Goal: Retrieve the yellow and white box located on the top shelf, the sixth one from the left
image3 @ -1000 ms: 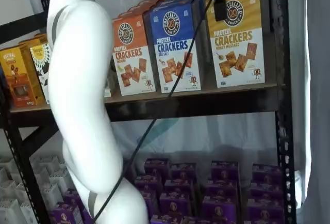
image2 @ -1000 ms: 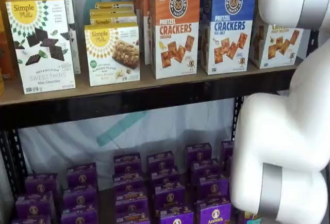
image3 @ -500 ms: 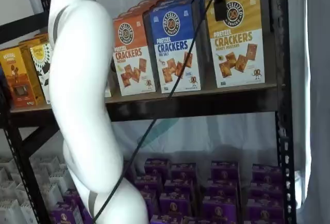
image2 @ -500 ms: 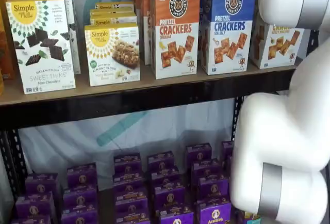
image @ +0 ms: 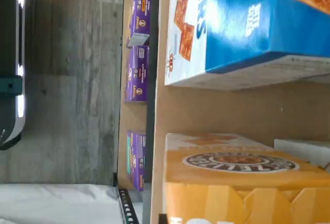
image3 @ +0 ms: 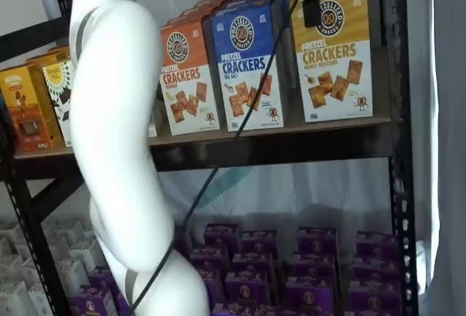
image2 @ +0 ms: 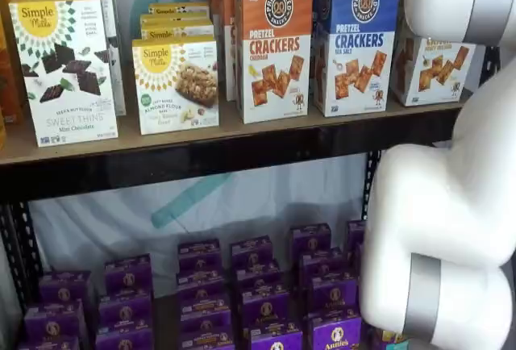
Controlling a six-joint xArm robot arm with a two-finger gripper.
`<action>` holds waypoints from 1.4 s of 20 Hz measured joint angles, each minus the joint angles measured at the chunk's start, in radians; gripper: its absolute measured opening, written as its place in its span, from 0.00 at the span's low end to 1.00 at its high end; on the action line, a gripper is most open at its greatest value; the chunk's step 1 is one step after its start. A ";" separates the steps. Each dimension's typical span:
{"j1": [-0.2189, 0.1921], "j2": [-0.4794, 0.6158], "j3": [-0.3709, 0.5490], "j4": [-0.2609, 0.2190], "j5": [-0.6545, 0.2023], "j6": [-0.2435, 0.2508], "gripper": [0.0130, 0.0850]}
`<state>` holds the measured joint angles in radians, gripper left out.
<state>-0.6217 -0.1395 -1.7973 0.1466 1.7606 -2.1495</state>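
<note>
The yellow and white box (image3: 336, 61) stands at the right end of the top shelf (image3: 277, 141), next to a blue-topped Pretzel Crackers box (image3: 247, 65). In a shelf view my gripper (image3: 311, 4) shows only as a black finger with a cable, hanging from the top edge in front of the box's upper part; whether it is open or shut is unclear. In a shelf view the box (image2: 439, 68) is half hidden behind my white arm (image2: 451, 205). The wrist view shows the box's yellow top with the round logo (image: 237, 175) close up, on the tan board (image: 216, 110).
An orange-topped Pretzel Crackers box (image2: 272, 47) and white Simple Mills boxes (image2: 68, 68) stand further left. Several purple boxes (image2: 258, 285) fill the lower shelf. A black upright (image3: 397, 112) stands just right of the yellow box. My arm (image3: 116, 134) hides part of the shelf.
The yellow box's print sits very slightly higher than a second ago. The arm's elbow has shifted a little. Nothing else has moved.
</note>
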 joint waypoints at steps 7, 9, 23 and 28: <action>-0.011 -0.012 -0.024 -0.001 0.050 -0.005 0.61; -0.019 -0.038 -0.007 -0.005 0.054 -0.014 0.61; -0.079 -0.253 0.132 -0.010 0.198 -0.061 0.61; -0.011 -0.330 0.203 -0.033 0.241 -0.003 0.61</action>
<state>-0.6328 -0.4699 -1.5943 0.1133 2.0018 -2.1527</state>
